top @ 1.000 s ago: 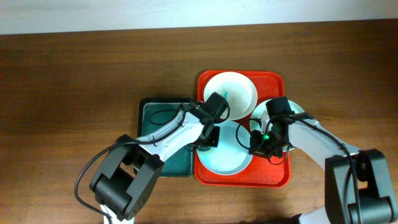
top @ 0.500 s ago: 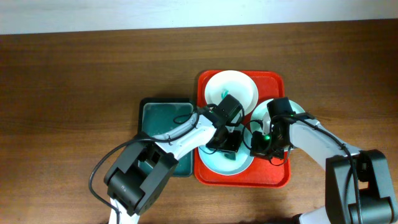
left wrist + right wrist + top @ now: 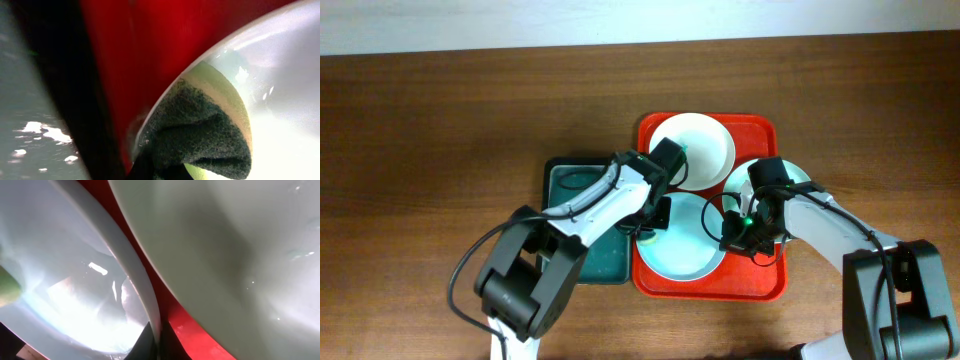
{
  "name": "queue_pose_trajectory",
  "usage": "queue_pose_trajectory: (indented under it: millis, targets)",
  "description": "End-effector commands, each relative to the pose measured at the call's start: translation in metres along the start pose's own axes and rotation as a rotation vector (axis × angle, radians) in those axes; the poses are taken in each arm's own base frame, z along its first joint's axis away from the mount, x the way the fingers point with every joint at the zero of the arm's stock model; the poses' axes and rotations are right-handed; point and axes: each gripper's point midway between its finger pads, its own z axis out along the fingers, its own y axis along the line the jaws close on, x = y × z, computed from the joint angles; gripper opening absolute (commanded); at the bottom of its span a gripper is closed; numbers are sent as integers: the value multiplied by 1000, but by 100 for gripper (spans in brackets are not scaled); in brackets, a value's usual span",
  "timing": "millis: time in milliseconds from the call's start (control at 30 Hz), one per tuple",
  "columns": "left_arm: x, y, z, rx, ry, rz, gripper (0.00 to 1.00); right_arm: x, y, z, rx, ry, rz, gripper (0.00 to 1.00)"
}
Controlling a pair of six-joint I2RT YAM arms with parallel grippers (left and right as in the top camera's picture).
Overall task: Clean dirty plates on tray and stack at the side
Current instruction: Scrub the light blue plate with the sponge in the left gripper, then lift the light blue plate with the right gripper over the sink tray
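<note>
The step in hand is wiping the pale blue round shallow plate (image 3: 685, 255), which lies at the near end of the large bright red rectangular plastic tray (image 3: 760, 285). The right end effector (image 3: 733, 232) is pinched on that plate's right rim. In the right wrist view the rim runs down between its dark fingertips (image 3: 150, 347).

The left end effector (image 3: 655, 215) sits at the plate's left rim and appears to be clamped on a yellow-green sponge with a dark scouring face (image 3: 200, 140), though its fingers barely show in the left wrist view. The sponge lies inside the rim, on the plate.

To wipe well, the sponge should be carried inward across the bowl with light, even pressure. The right grip should hold firm so the plate neither spins nor tips. I cannot tell whether any smear remains on this plate. The white round plate (image 3: 700, 140) behind shows a small teal mark.
</note>
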Motion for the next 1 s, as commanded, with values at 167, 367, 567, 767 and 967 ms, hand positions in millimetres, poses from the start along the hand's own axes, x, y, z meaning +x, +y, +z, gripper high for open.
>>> queue_pose_trajectory:
  millis: [167, 367, 567, 767, 967]
  targets:
    - [-6, 48, -136, 55, -260, -24, 0, 11, -21, 8, 91, 36, -26, 4]
    - [9, 113, -138, 22, -262, -140, 0, 11, -17, 9, 65, 42, -29, 4]
    - [27, 118, -43, 31, -237, -142, 5, 8, -16, 9, 61, 30, -34, 4]
    - [25, 105, -55, 103, -236, -135, 52, 7, -15, 8, 63, 26, -35, 4]
    - [28, 135, -131, 115, -326, -230, 75, -14, 21, -58, 95, -121, -151, 4]
